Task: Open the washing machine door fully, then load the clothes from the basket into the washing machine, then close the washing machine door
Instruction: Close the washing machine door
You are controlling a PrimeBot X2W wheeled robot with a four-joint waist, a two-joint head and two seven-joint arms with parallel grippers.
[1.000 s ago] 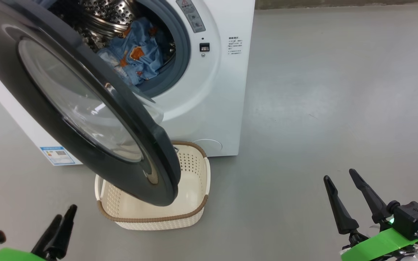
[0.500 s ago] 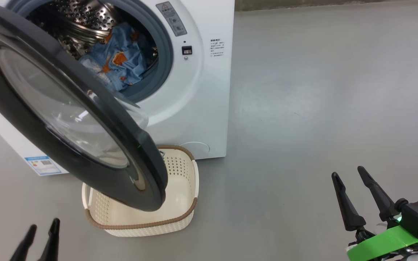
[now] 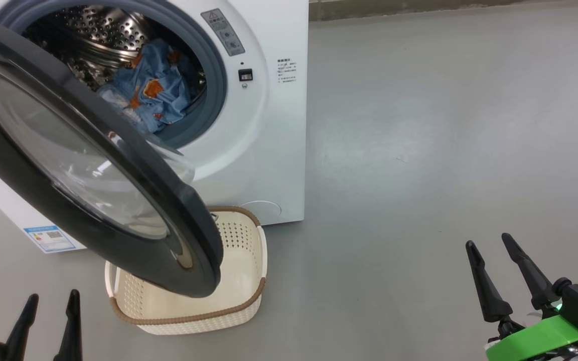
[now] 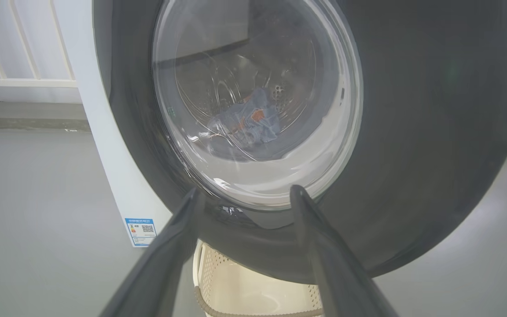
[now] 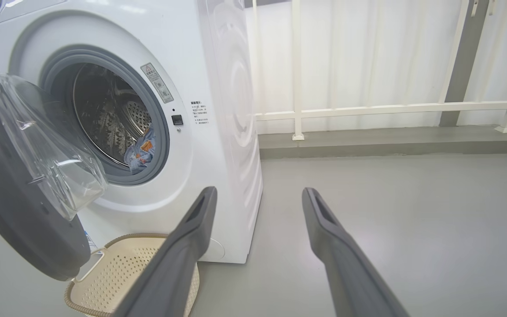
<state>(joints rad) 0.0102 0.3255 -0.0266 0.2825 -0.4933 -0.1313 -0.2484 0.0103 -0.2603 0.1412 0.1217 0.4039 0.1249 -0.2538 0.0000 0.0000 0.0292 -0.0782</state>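
Note:
The white washing machine (image 3: 264,125) stands at upper left with its black-rimmed glass door (image 3: 93,170) swung out over the cream basket (image 3: 188,316), whose visible floor is bare. Light blue clothes (image 3: 148,100) with orange prints lie inside the steel drum. My left gripper (image 3: 50,301) is open at the lower left, in front of the door's outer face (image 4: 412,132), holding nothing. My right gripper (image 3: 489,245) is open at the lower right over bare floor, well right of the machine (image 5: 218,101). The clothes (image 5: 141,152) and the basket (image 5: 117,273) also appear in the right wrist view.
Grey floor (image 3: 444,140) stretches wide to the right of the machine. A white railing (image 5: 368,108) and a raised kerb run along the wall behind. A blue label sticker (image 3: 48,238) is on the machine's left side.
The head camera has swung right, shifting machine and basket leftward in view. My left gripper has turned, its fingers now showing apart. The right gripper holds the same open pose.

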